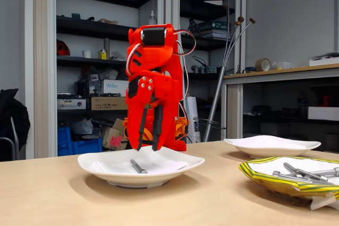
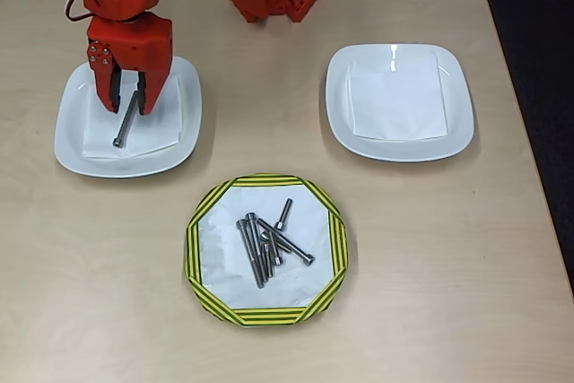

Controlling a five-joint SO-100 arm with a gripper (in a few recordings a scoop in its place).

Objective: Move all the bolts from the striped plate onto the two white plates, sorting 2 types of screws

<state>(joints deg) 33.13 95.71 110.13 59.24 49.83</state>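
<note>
Now, in the fixed view, the red arm (image 1: 153,86) hangs over the nearer white plate (image 1: 140,166), its hand (image 1: 150,145) pointing straight down with the two fingers parted and nothing between them, tips just above the plate. One bolt (image 1: 139,166) lies flat on that plate below the fingers. Off to the right, the second white plate (image 1: 272,145) sits further back on the table (image 1: 63,199), and the striped plate (image 1: 288,178) at the right edge carries several bolts (image 1: 302,174) in a loose heap. Over to the overhead view: the hand (image 2: 128,105) is above the left white plate (image 2: 126,117), fingers spread, holding nothing, and a long bolt (image 2: 126,120) lies on the paper square there, its upper end between the fingertips. The right white plate (image 2: 399,101) has only its paper liner. The striped plate (image 2: 265,249) sits nearer the table's front edge, between the two, with a cluster of bolts (image 2: 267,244) in its white centre, long and short mixed together.
</note>
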